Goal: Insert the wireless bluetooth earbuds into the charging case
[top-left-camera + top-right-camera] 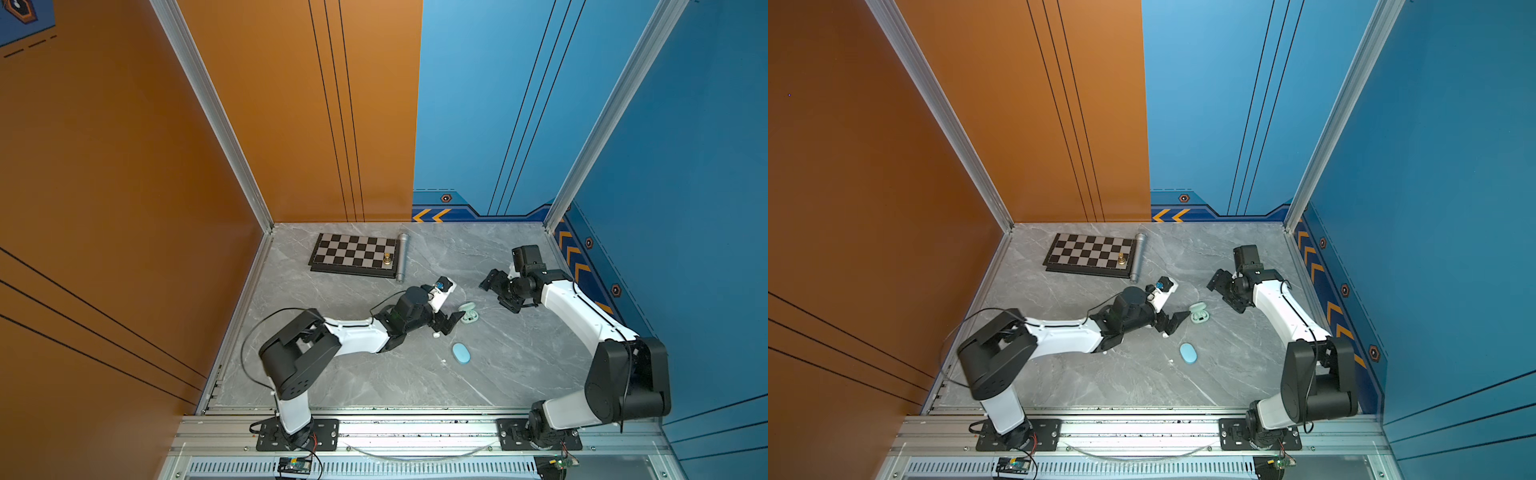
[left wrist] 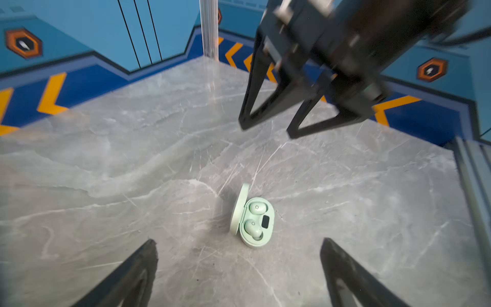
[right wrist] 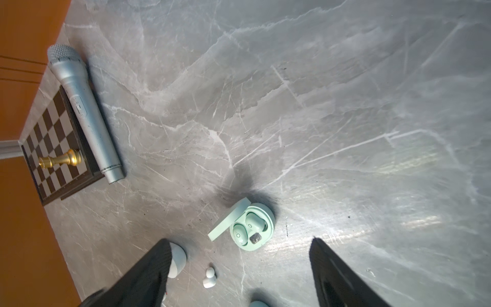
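At the far left a chessboard (image 1: 353, 253) with one gold chess piece (image 1: 387, 258) and a microphone (image 1: 402, 257) lie well apart from my work; they play no part here.

My left gripper (image 1: 452, 322) hovers just beside the green case (image 3: 266, 232), jaws spread wide and empty. A white bud (image 3: 209, 277) lies loose on the table (image 1: 519, 374) near it. Toward the front lies a blue case (image 1: 461, 353), shut.

The green case sits on the table with its lid (image 2: 239, 210) up, and both green buds (image 2: 256, 209) are seated in their pockets. I judge that pair done, with only the lid left to close. The white bud is not yet put away.

On the right, my right gripper (image 2: 267, 129) hangs above the table beyond the green case, jaws apart, holding nothing.

Hard to make out: the white bud shows two lobes, so I cannot tell whether it is one bud or two touching. A white rounded thing (image 3: 177, 259) is half hidden behind my right gripper's finger, perhaps another case. A pale speck (image 1: 444, 360) beside the blue case is too small to name, and I cannot see what the blue case holds.
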### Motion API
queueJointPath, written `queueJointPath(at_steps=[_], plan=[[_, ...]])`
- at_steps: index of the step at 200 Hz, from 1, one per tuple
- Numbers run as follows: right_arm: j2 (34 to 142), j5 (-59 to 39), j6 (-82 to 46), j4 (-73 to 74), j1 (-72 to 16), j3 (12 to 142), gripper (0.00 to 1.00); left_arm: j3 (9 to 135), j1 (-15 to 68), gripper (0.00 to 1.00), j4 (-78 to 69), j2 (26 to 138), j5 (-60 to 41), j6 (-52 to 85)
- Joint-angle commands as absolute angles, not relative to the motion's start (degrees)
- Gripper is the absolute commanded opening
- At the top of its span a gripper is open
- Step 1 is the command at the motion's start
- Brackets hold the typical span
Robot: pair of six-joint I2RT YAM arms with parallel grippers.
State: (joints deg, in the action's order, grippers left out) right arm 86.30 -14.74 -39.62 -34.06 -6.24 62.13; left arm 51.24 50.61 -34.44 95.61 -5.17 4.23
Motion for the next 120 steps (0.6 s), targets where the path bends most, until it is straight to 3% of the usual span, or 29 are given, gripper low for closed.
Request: queueJointPath(at_steps=[1,39,75,120], plan=[[89.6,-13.9,-34.3,-38.8,-7.6,64.6,0.85,49.3,49.9,0.98,-23.0,85.6,-6.7,7.7],[94.3,-12.8,-31.8,-39.9,-9.1,67.6,0.87,48.5,50.2,0.98,-2.3,73.9,-6.5,16.1],[96.5,-11.0,-30.7,-40.3,-10.5,67.4,0.86,44.5,52.2,0.98,-1.8,68.4,-0.1,17.6],[97.0,-10.7,-30.3,-40.3,-11.7,64.3,0.83,45.2,53.2,0.98,-1.5,68.5,0.7,17.3]])
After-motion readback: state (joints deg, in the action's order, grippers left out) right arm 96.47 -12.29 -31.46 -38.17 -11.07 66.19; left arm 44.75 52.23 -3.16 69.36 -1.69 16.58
